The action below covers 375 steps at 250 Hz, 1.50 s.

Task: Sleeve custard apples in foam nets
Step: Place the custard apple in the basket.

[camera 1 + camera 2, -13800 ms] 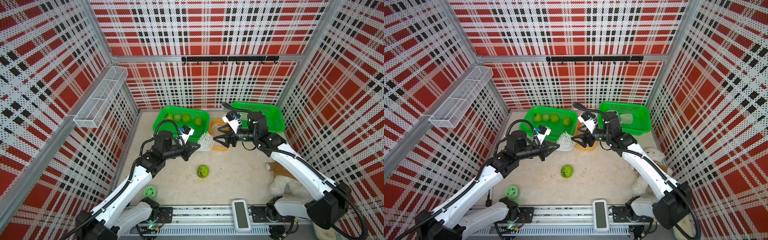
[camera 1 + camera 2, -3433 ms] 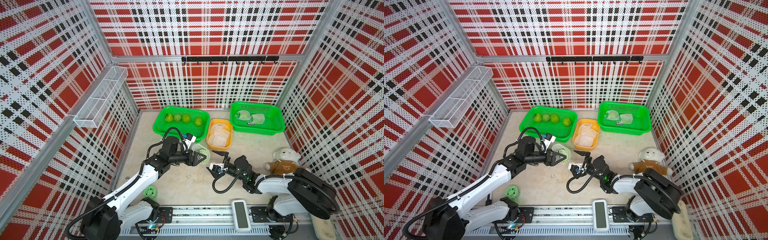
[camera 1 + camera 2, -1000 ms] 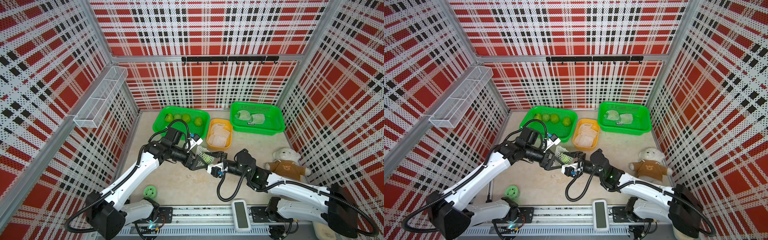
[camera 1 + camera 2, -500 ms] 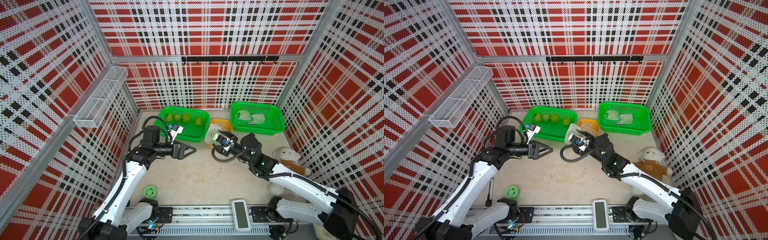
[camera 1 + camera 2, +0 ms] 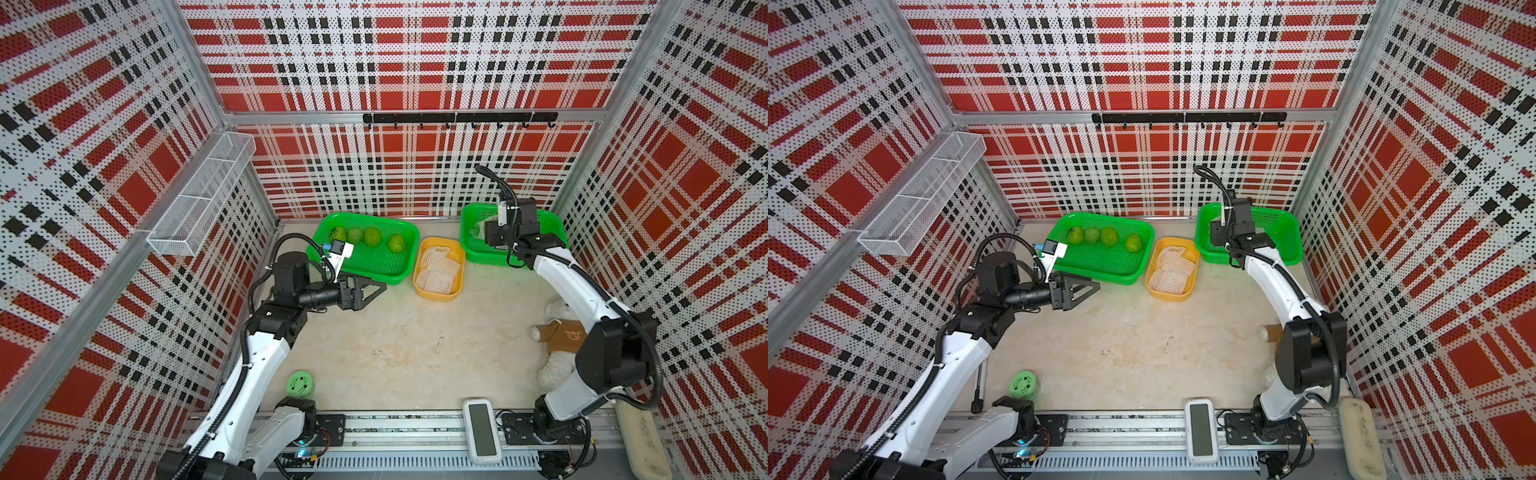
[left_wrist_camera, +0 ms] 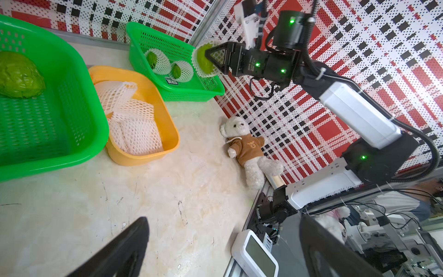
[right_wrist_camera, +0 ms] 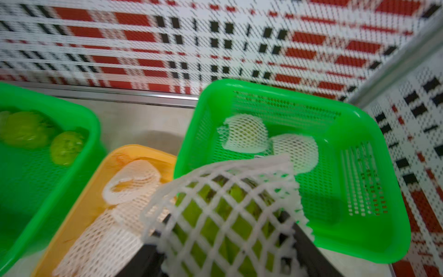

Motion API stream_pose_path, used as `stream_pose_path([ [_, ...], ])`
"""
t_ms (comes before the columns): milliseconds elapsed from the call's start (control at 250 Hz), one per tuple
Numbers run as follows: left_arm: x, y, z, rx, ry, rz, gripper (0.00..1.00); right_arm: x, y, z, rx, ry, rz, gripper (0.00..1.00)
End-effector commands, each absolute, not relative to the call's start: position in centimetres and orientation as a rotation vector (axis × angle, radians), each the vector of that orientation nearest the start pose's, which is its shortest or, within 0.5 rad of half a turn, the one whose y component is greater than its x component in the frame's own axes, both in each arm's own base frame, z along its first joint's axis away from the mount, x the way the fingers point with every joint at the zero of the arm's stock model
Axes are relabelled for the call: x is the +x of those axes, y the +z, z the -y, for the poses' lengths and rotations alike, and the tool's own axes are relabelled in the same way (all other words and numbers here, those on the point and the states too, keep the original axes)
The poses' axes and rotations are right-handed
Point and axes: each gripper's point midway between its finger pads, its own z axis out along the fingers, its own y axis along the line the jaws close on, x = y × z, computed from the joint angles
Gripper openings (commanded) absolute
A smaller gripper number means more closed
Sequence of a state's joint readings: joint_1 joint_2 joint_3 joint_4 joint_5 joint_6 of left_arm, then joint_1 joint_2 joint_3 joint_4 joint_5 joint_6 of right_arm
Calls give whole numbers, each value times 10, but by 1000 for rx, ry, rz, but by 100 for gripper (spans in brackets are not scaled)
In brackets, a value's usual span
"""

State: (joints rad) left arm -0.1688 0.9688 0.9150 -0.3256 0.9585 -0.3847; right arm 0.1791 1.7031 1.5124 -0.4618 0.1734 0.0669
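Right tool (image 6: 209, 60) clamped netted custard apple (image 7: 227, 211) above green basket (image 5: 552, 216), likely for drop-off | left tool (image 5: 376, 286) wide, empty, parked clear.

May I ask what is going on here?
The right gripper holds a bumpy green custard apple wrapped in a white foam mesh net over the right green plastic basket, where two sleeved fruits lie. The left gripper hangs open and empty beside the left green basket of four bare custard apples. Spare nets wait in the yellow plastic tray.
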Motion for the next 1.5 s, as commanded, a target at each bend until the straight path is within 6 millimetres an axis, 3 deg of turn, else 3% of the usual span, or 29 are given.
stream_pose_path([
  [0, 255, 317, 181, 456, -1222, -1913, 99, 508, 217, -60, 28, 27, -2312, 65],
  [172, 263, 312, 181, 445, -1199, -1961, 99, 531, 172, -65, 50, 96, -2435, 66],
  [340, 275, 306, 192, 471, -1171, -1989, 99, 553, 145, -72, 111, 153, -2456, 66],
  [508, 301, 295, 195, 439, -963, -2042, 99, 568, 116, -68, 215, 166, -2500, 69],
  [528, 300, 295, 203, 460, -952, -2052, 99, 569, 112, -67, 228, 170, -2506, 69],
  [656, 340, 281, 199, 349, -797, -2128, 99, 569, 90, -58, 310, 147, -2535, 69],
  [800, 390, 255, 195, 264, -646, -2232, 99, 563, 79, -44, 349, 57, -2545, 75],
  [1044, 473, 191, 189, 203, -390, -2437, 100, 565, 88, -51, 310, 100, -2529, 92],
  [1149, 503, 168, 185, 171, -320, -2457, 94, 562, 102, -52, 273, 98, -2504, 100],
  [1301, 543, 153, 179, 159, -187, -2431, 88, 555, 118, -53, 206, 93, -2487, 100],
  [1497, 583, 143, 168, 143, -48, -2415, 88, 546, 147, -55, 140, 100, -2447, 100],
])
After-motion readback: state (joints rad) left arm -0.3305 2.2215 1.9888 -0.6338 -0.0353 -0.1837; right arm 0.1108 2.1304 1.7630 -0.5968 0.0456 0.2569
